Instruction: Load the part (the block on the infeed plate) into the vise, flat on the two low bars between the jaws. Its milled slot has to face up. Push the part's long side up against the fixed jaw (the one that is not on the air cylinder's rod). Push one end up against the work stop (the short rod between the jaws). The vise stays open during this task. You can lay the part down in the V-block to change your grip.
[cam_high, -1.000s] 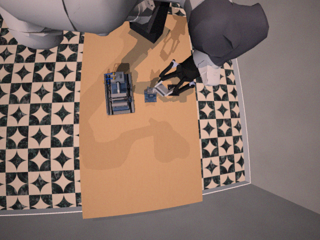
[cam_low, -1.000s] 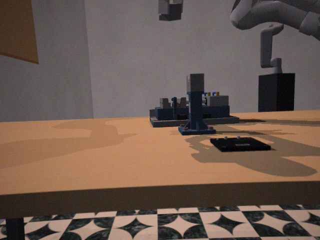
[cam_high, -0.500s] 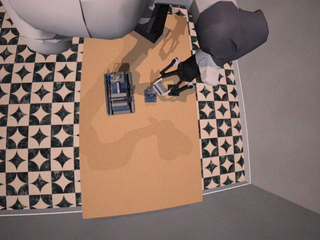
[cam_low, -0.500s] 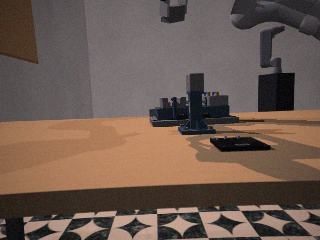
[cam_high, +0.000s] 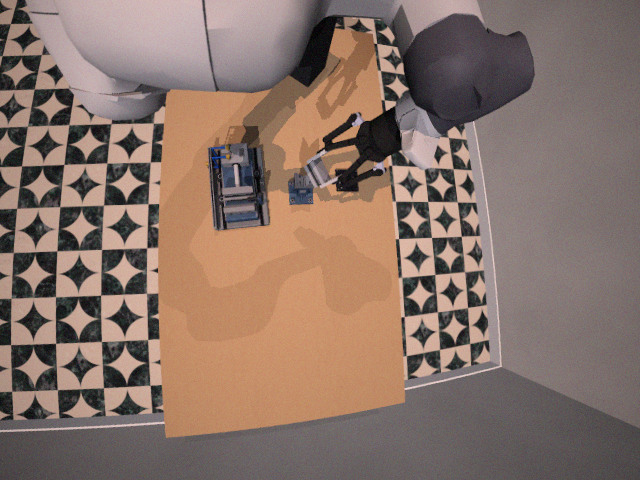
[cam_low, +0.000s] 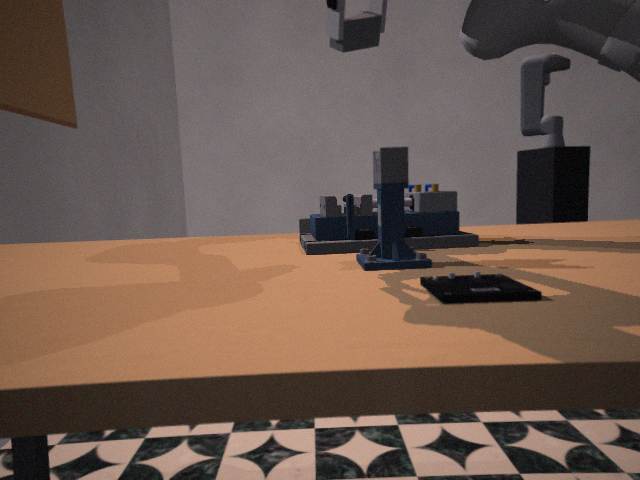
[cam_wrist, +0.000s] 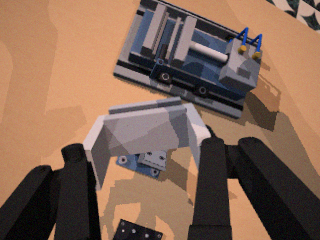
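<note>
The claw (cam_high: 327, 167) (cam_low: 358, 25) (cam_wrist: 147, 124) grips the part (cam_high: 318, 171) (cam_low: 355, 32) (cam_wrist: 146, 131) high above the desk (cam_high: 279, 361) (cam_low: 206, 320) (cam_wrist: 30, 125). The vise (cam_high: 240, 212) (cam_low: 330, 227) (cam_wrist: 212, 75) stands open.

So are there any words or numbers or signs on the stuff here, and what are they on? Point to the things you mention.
None that I can read. The infeed plate (cam_high: 353, 187) (cam_low: 480, 294) (cam_wrist: 131, 229) has a small pale patch on its front edge in the exterior view, maybe a label, too small and blurred to read.
I see no writing on the vise (cam_high: 239, 223) (cam_low: 330, 227) (cam_wrist: 237, 111).
</note>
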